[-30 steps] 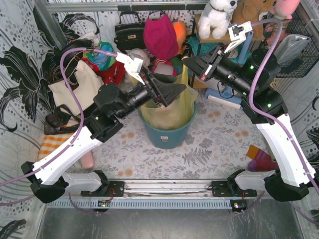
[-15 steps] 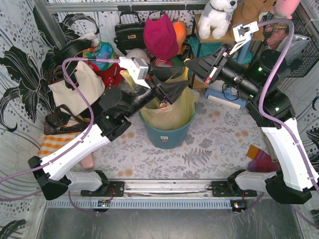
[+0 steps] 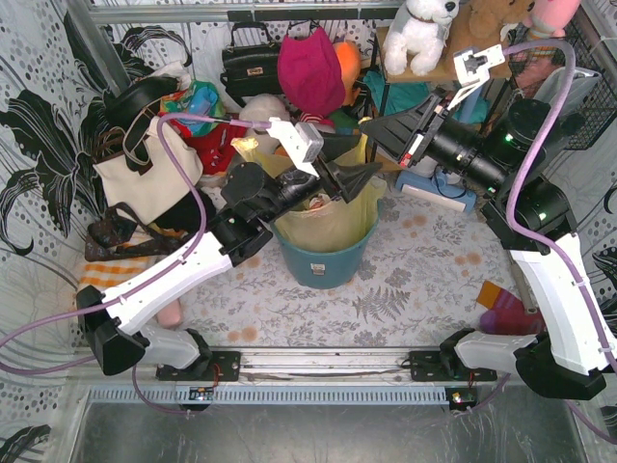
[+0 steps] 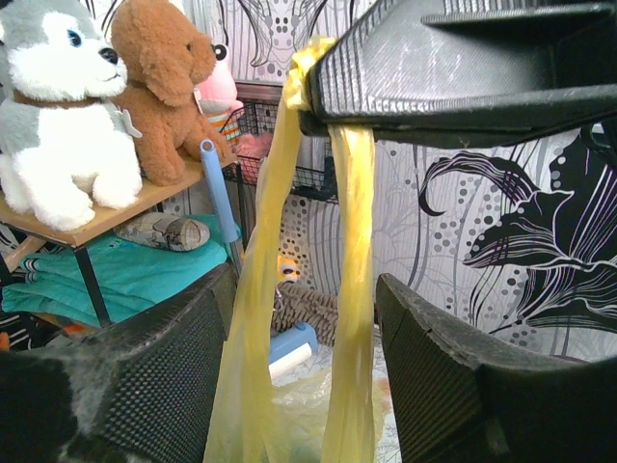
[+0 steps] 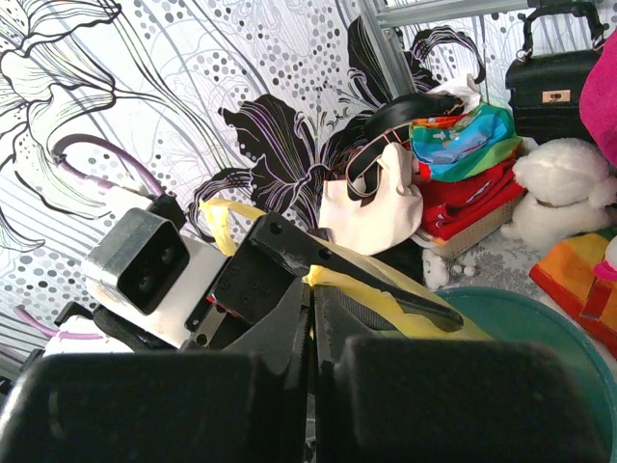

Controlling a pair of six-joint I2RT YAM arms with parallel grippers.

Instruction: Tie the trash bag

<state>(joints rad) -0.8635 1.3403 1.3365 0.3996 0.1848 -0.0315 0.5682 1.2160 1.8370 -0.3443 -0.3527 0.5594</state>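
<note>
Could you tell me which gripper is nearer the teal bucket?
Left. The left gripper is open above the bucket; the right gripper, shut on the trash bag, is higher.

Floral-patterned table (image 3: 405, 280), teal bucket (image 3: 323, 265) standing on it (centre), cream tote (image 3: 145, 183) left

Top view first: high up behind the arm bases, looking down over the whole table (image 3: 415, 280), both arms in shot. The left wrist camera sits tight behind the left jaws, peering out between them at the trash bag (image 4: 352, 289) strands, with the plush husky (image 4: 53, 106) on the shelf beyond. The right wrist camera hugs the right jaws and faces roughly the other way, cream tote (image 5: 371, 207) beyond them. Bag, husky and tote all show from above too. Each wrist view catches the other arm's jaws.
</note>
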